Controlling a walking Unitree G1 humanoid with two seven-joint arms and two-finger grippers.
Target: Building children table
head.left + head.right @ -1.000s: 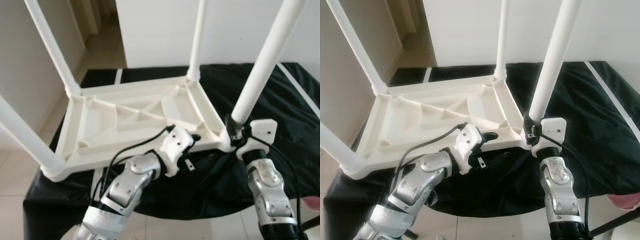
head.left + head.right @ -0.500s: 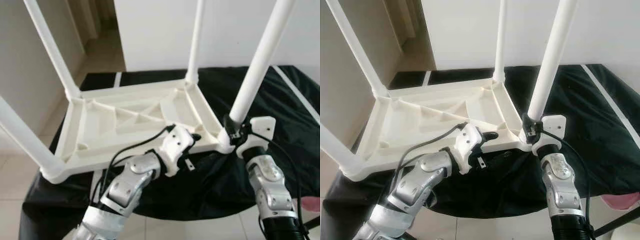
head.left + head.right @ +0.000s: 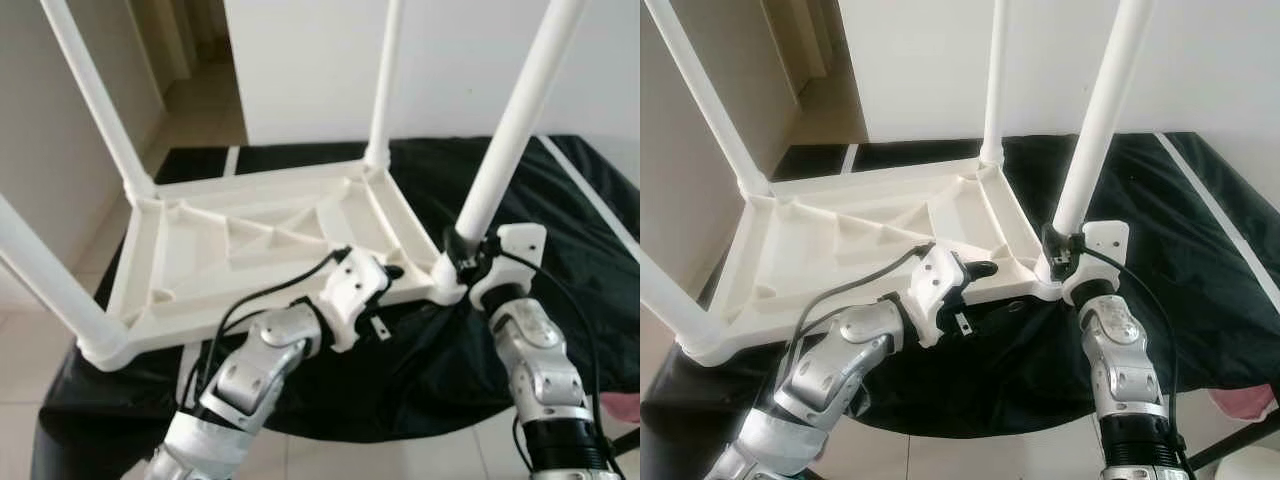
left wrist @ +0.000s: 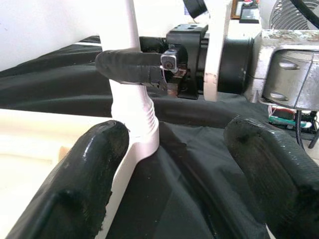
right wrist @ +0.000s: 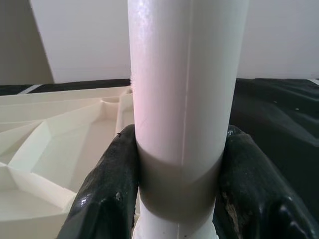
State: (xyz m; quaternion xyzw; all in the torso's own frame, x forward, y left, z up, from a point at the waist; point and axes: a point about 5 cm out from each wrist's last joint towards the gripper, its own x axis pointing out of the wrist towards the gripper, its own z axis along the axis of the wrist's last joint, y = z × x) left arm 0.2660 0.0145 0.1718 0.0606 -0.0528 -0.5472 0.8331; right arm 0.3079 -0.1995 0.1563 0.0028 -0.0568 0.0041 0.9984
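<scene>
Where the black cloth (image 3: 560,230) drapes over a low surface, an upturned white plastic children's table (image 3: 250,240) lies with its ribbed underside facing up and four white tubular legs rising from its corners. All four legs run out past the top or left edge of the head views, so their ends are cut off. No brand, label or writing can be read on any part.

Nearest the robot's right side stands the near-right white leg (image 3: 1095,130), seated in its corner socket. The right gripper (image 3: 1057,247) pinches this leg just above the socket; the right wrist view shows its two black fingers (image 5: 107,199) pressed against either side of the tube, a contact the head views leave hard to make out behind the white wrist housing.

Against the table's near edge, beside that same corner, sits the left gripper (image 3: 392,274). The left wrist view shows its fingers (image 4: 79,184) spread apart, one over the table's near rim and the other over the cloth, closed on nothing. That view also takes in one finger of the right gripper wrapped across the leg.
</scene>
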